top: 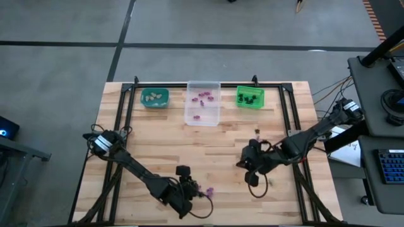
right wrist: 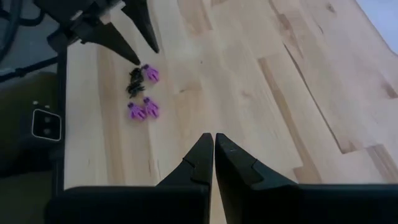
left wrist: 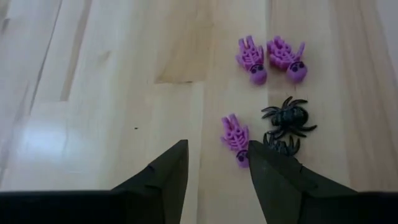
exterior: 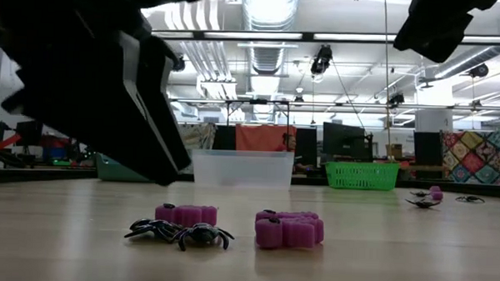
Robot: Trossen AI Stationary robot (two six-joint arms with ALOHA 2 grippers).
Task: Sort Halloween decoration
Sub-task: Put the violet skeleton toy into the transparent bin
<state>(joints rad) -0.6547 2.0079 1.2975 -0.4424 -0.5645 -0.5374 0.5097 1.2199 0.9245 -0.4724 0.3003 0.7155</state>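
Near the table's front edge lies a small cluster of Halloween decoration pieces: three purple skeleton trinkets (left wrist: 252, 59) (left wrist: 287, 59) (left wrist: 236, 135) and two black spiders (left wrist: 289, 118) (left wrist: 283, 146). The cluster also shows in the high view (top: 208, 191) and in the low view (exterior: 186, 214). My left gripper (left wrist: 216, 149) hovers open just beside it, with the nearest purple skeleton by one fingertip and nothing between the fingers. My right gripper (right wrist: 213, 138) is shut and empty, above the table's right middle (top: 249, 165).
Along the far edge stand a teal bin (top: 154, 98) with beige pieces, a clear bin (top: 202, 104) with purple pieces and a green bin (top: 250, 97) with black pieces. A few more trinkets (exterior: 427, 197) lie right of centre (top: 257, 132). Bare wood lies between.
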